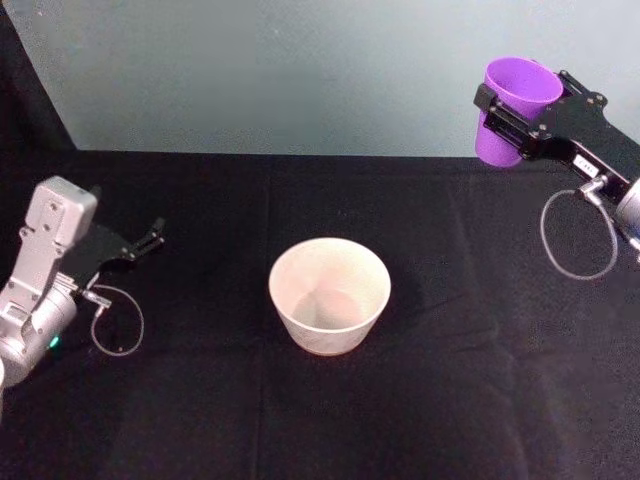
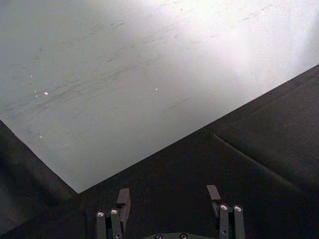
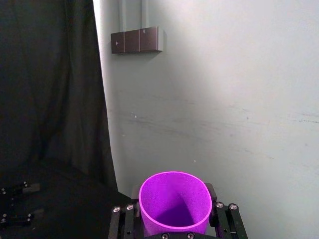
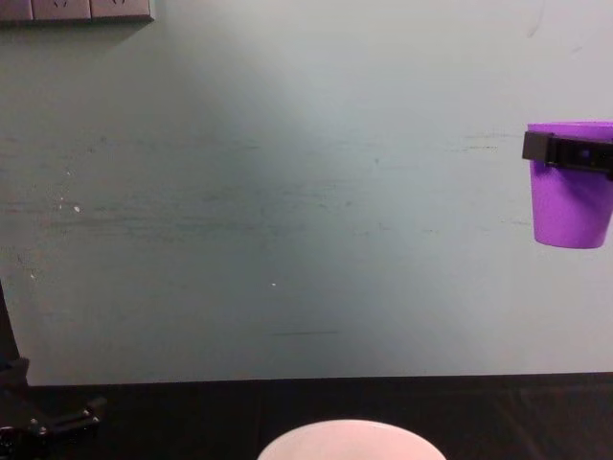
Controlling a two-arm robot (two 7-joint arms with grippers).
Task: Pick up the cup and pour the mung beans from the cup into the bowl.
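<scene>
The cup (image 1: 520,100) is hanging upright in the upper right of the head view, high above the tabletop (image 1: 200,420) and well apart from the bowl (image 1: 330,335). The right gripper (image 1: 507,118) is clamping it from both sides just under the rim, with its jaws closed against the purple wall. In the chest view the cup (image 4: 571,206) is showing at the right edge against the wall, with the bowl's rim (image 4: 350,436) at the bottom centre.

Likely faults from here:
- **Early tilt:** if the cup is tipped before it is standing over the bowl, anything in it is going to land on the cloth.
- **High pour:** if the pour begins from this height, beans are likely to bounce out of the bowl.
- **Slip:** the wall is smooth and tapering, so the cup may slide in the gripper as the wrist rolls.

Contents: in the right wrist view the cup (image 3: 174,206) is showing a bare purple inner wall. Its floor is lying in shadow, and no beans can be made out. The bowl is sitting at the centre of the head view, and its pale inside is looking empty.

The left gripper (image 1: 150,240) is resting low at the left, jaws apart and holding nothing.
</scene>
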